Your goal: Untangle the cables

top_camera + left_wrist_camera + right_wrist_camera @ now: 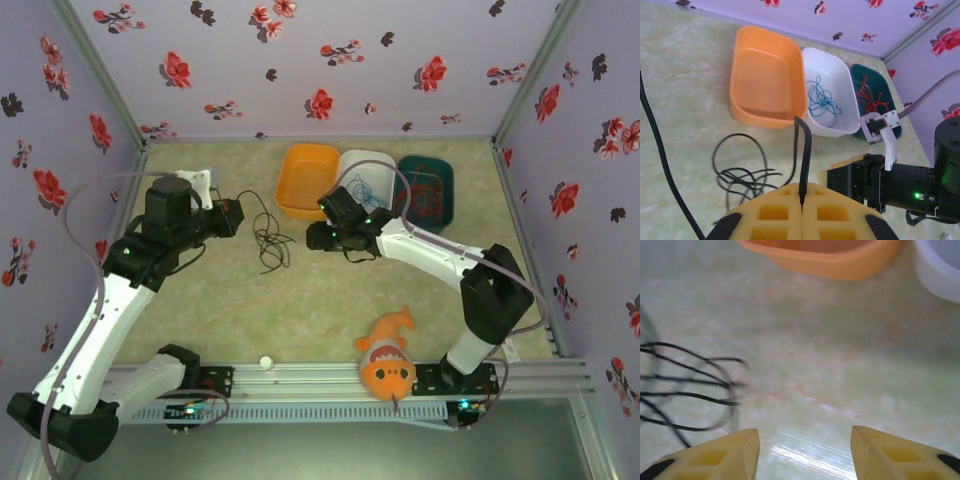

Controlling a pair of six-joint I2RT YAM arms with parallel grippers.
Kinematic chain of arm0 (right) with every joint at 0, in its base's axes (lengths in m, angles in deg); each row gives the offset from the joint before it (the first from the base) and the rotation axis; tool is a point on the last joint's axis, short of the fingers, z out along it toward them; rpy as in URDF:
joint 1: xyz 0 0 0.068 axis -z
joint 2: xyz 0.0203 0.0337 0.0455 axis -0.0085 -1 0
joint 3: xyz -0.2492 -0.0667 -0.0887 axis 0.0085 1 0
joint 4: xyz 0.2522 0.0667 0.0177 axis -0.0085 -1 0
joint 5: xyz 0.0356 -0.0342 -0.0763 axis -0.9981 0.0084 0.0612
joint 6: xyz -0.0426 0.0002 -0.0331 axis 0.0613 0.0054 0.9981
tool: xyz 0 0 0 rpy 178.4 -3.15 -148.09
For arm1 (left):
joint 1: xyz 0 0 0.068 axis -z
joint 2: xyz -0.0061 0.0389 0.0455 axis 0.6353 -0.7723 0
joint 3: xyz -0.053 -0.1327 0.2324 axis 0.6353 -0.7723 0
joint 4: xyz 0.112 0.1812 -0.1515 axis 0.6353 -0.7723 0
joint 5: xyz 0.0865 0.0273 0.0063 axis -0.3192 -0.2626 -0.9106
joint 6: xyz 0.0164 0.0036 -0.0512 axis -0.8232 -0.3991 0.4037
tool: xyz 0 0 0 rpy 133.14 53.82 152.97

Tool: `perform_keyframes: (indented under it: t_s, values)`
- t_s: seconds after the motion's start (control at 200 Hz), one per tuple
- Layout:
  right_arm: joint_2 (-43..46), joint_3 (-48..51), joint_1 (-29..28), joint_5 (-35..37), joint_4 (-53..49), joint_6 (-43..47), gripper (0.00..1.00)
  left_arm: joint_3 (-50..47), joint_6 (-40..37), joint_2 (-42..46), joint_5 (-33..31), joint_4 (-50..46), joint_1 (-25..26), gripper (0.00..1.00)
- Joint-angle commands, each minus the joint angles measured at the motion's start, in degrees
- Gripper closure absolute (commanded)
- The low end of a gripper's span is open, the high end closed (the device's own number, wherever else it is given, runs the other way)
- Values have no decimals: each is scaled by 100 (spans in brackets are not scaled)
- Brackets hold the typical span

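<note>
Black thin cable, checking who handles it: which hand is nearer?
Left. The left hand grips the thin black cable; the right hand is open, just beside its coils.

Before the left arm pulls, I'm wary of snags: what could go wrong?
The left claw is shut on the black cable, whose coil lies tangled on the table; pulling could tighten the tangle. The open right claw hovers beside those loops and could catch one.

text: none legible | labels: none | small markings possibly too blurred
</note>
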Motion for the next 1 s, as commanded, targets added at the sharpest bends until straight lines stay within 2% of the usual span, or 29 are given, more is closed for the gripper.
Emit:
perform_keyframes:
  t_s: [0.0, 0.145, 0.515, 0.825, 0.925, 0.995]
  values:
    - [61, 255, -94, -722, 920, 107, 46, 92, -153, -176, 147, 125, 104, 100]
    - [-83, 261, -245, -913, 1148, 108, 44, -5, -93, -397, 205, 268, 203, 100]
    - [-1143, -203, -346, -463, 761, 283, 46, -95, -142, -609, 368, 313, 452, 100]
    - [-1181, -135, -274, -341, 1080, 422, 46, -70, -241, -479, 362, 90, 452, 100]
    - [-1296, -217, -276, -288, 1145, 448, 53, -54, -232, -460, 366, 64, 457, 100]
    - [-1384, -260, -276, -170, 1142, 444, 71, -13, -248, -442, 363, 32, 459, 100]
